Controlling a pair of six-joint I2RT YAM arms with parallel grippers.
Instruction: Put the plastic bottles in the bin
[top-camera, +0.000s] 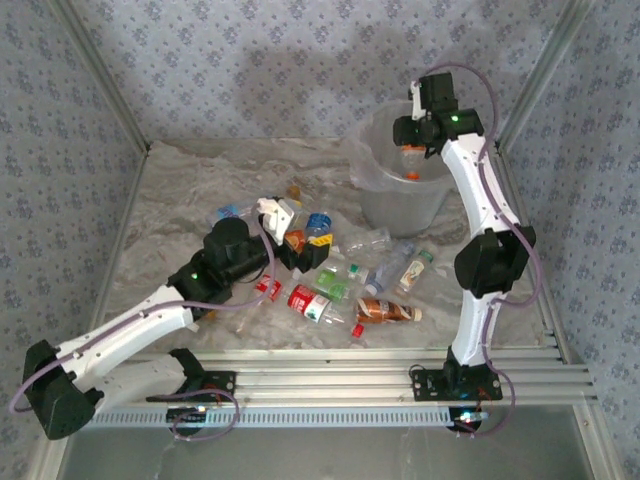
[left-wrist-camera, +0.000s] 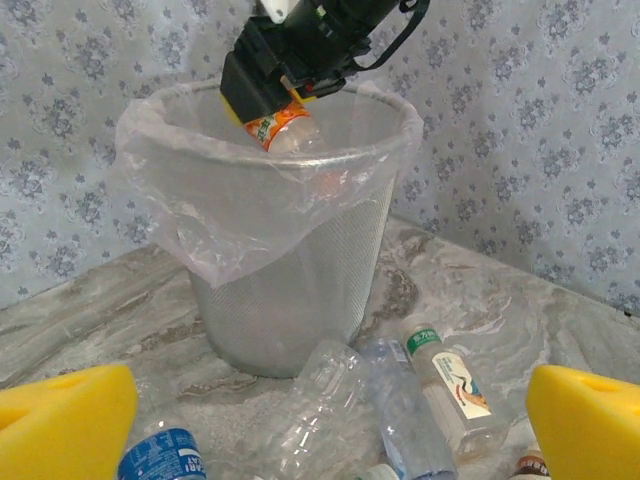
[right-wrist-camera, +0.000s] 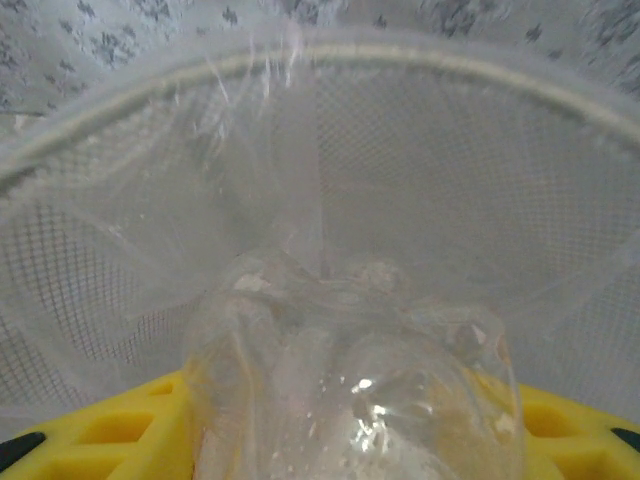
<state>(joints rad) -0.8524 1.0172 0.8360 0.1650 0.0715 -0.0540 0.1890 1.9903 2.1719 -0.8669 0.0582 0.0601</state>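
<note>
There is one bin (top-camera: 400, 200), and there are two robot arms (top-camera: 478, 200). On the table (top-camera: 180, 200) lie about twelve plastic bottles (top-camera: 385, 312), too crowded for an exact count. One more bottle (left-wrist-camera: 283, 130) is in the right hand (left-wrist-camera: 275, 108).

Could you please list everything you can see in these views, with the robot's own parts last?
Round silver metal mesh bin, clear bag liner: one, far right of table.
Clear plastic bottle, orange label: one, held over the bin's mouth.
Loose small plastic bottles: about a dozen, clear or amber, red, blue, green labels, scattered mid-table.
Marbled grey tabletop: one, under everything.
Left arm: one, white and black, over the pile, jaws open, empty.
Right arm: one, white and black, at the bin, jaws shut on the orange-labelled bottle.
</note>
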